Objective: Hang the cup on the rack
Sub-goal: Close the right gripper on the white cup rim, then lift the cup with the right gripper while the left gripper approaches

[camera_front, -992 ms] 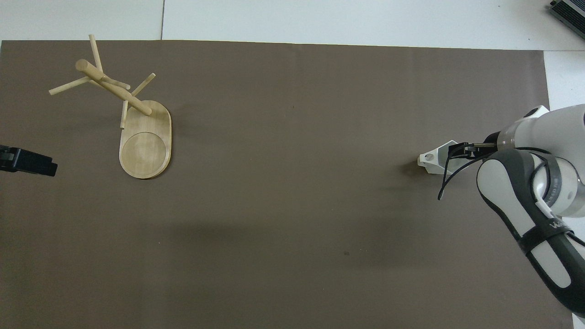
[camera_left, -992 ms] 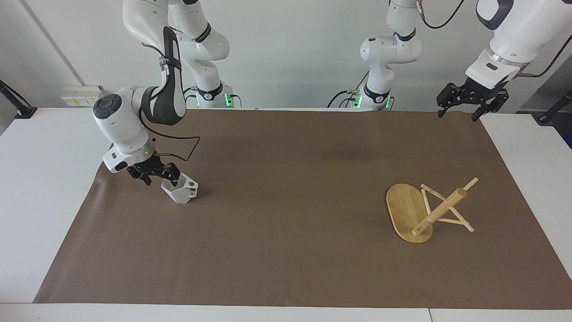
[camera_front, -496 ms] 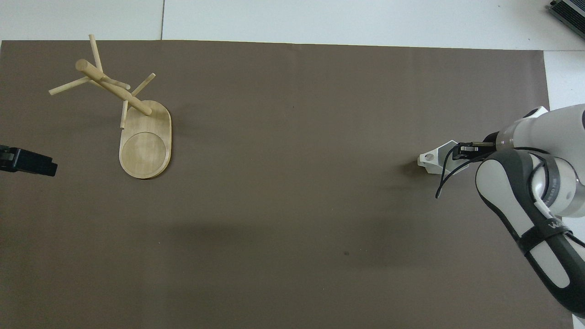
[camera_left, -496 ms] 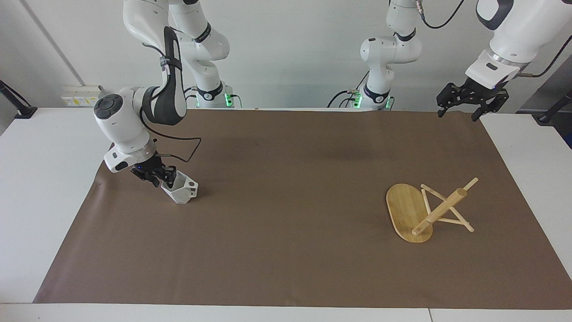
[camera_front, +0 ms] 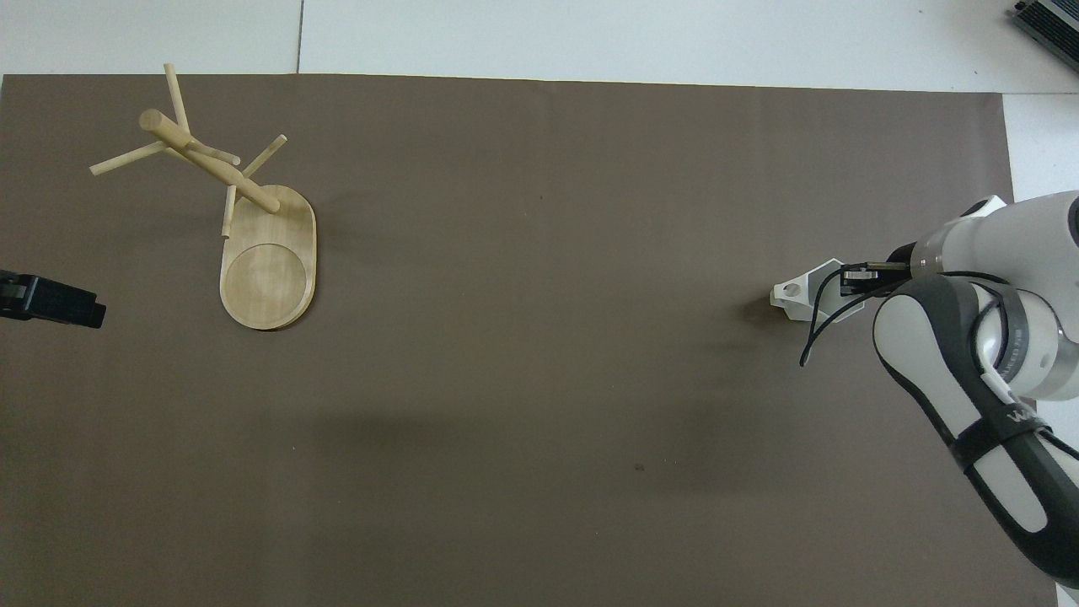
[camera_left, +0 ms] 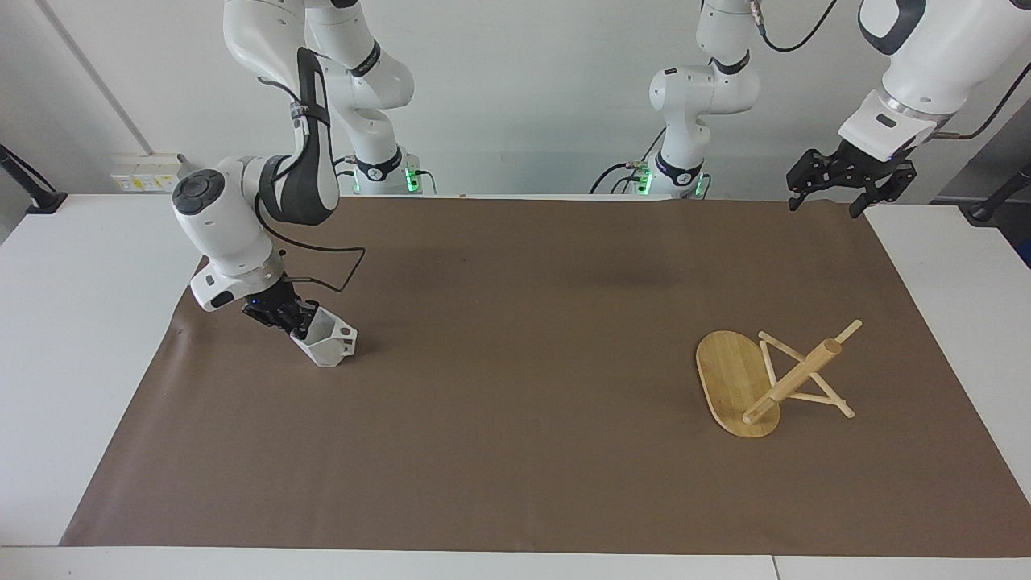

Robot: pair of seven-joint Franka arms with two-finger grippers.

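Observation:
The white faceted cup point(camera_left: 330, 343) sits tilted on the brown mat point(camera_left: 515, 451) toward the right arm's end of the table, with its handle pointing toward the rack. My right gripper point(camera_left: 296, 316) is low at the cup and shut on its rim wall. In the overhead view the right gripper point(camera_front: 853, 278) covers part of the cup point(camera_front: 793, 294). The bamboo rack point(camera_left: 737, 379) stands on its oval base toward the left arm's end; it also shows in the overhead view point(camera_front: 268, 270). My left gripper point(camera_left: 825, 206) waits open in the air over the mat's corner, well above the rack.
The brown mat covers most of the white table point(camera_left: 72, 322). A black cable point(camera_left: 338, 274) loops from the right wrist beside the cup. The left gripper's tip point(camera_front: 59, 302) shows at the overhead view's edge, beside the rack's base.
My right gripper's fingers, open around the cup's rim a second ago, have closed on it. The cup has hardly moved. The left arm has not moved.

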